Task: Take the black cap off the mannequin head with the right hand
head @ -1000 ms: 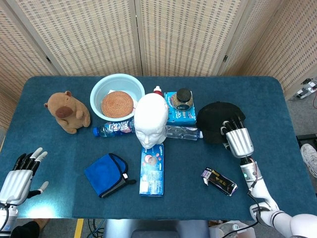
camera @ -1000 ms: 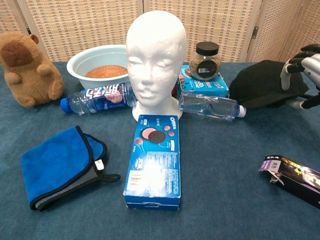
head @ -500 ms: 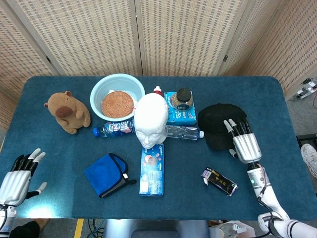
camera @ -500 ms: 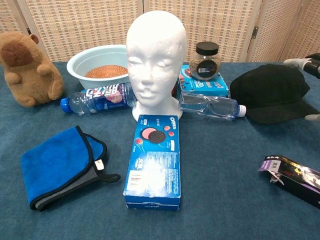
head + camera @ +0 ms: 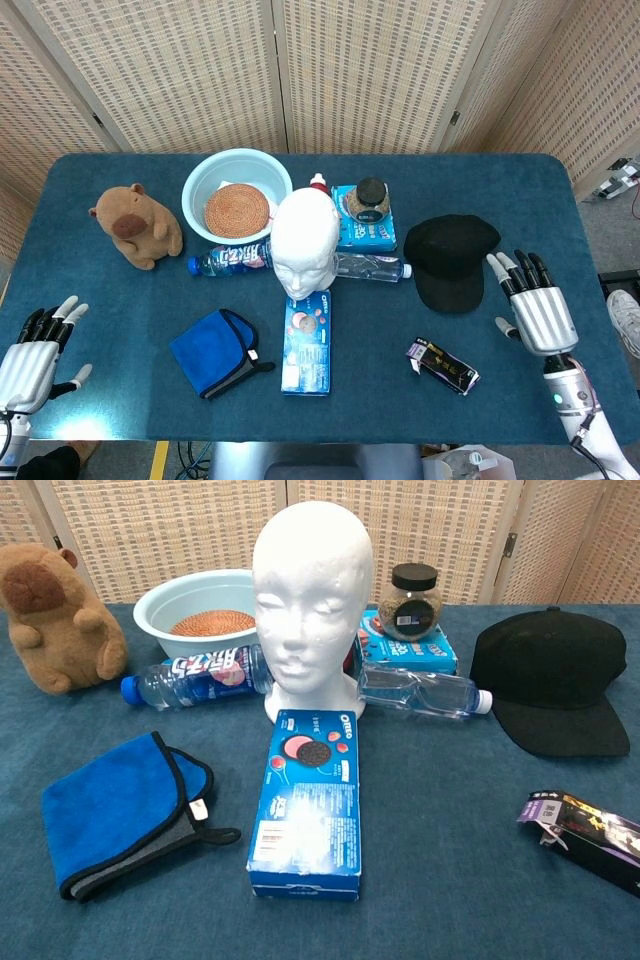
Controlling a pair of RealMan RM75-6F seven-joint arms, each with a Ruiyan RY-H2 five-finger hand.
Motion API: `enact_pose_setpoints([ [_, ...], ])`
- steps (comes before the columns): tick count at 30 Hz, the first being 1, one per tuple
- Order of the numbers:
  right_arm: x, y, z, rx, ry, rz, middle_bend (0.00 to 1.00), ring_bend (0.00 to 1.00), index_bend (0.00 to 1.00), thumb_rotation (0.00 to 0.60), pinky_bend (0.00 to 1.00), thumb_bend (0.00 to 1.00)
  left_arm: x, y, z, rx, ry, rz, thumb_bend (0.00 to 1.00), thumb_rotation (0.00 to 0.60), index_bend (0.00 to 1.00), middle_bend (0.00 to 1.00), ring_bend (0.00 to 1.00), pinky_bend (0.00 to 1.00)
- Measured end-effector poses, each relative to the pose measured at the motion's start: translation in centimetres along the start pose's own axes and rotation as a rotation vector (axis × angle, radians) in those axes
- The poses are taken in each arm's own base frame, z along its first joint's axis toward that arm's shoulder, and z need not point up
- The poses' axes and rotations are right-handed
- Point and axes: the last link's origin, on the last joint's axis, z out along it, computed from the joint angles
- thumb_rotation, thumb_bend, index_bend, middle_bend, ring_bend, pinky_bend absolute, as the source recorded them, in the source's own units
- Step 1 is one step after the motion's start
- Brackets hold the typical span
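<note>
Fingers (image 5: 517,268) of right hand (image 5: 540,315) spread, released; black cap (image 5: 450,258) near worktop's right edge: soft crown, stiffer brim; pinch brim.

Looks like a robot test lab, not anyone's home. A blue-covered surface (image 5: 120,310) is boxed in by woven folding screens (image 5: 380,70), loaded with random props: a plush capybara (image 5: 137,224), an Oreo box (image 5: 307,343), a foam mannequin head (image 5: 304,241). Loose cables (image 5: 620,180) lie on the floor (image 5: 610,235).

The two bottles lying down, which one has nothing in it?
The clear bottle on the mannequin head's jar side looks empty, see-through with a white cap. The other, the blue-labelled bottle by the basin, has a blue cap.
</note>
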Motion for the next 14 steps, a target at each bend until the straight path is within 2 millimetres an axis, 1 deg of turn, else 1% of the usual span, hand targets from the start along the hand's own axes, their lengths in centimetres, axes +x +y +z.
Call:
enact_pose_setpoints([
  [4,1.5,1.0,-1.8,0.003,-0.052,0.04,0.21,0.12,0.14,0.6,0.19,0.0,0.1,0.0,0.0,0.003,0.012,0.0,0.24,0.6,0.11,0.04,0.06,0.0],
  [5,1.8,1.3,-2.6,-0.003,-0.066,0.049,0.21,0.12,0.14,0.6,0.19,0.0,0.1,0.0,0.0,0.004,0.016,0.0,0.24,0.6,0.11,0.04,0.06,0.0],
  [7,2.1,1.5,-3.9,-0.016,-0.084,0.064,0.22,0.12,0.15,0.6,0.19,0.0,0.1,0.1,0.0,0.006,0.026,-0.001,0.24,0.6,0.11,0.04,0.06,0.0],
  [10,2.3,1.8,-5.3,-0.031,-0.091,0.079,0.22,0.12,0.17,0.6,0.19,0.0,0.3,0.2,0.0,0.007,0.043,-0.003,0.24,0.6,0.11,0.04,0.06,0.0],
  [14,2.5,1.9,-6.6,-0.042,-0.075,0.086,0.23,0.12,0.19,0.6,0.19,0.0,0.5,0.3,0.1,0.01,0.066,-0.005,0.24,0.6,0.11,0.04,0.06,0.0],
])
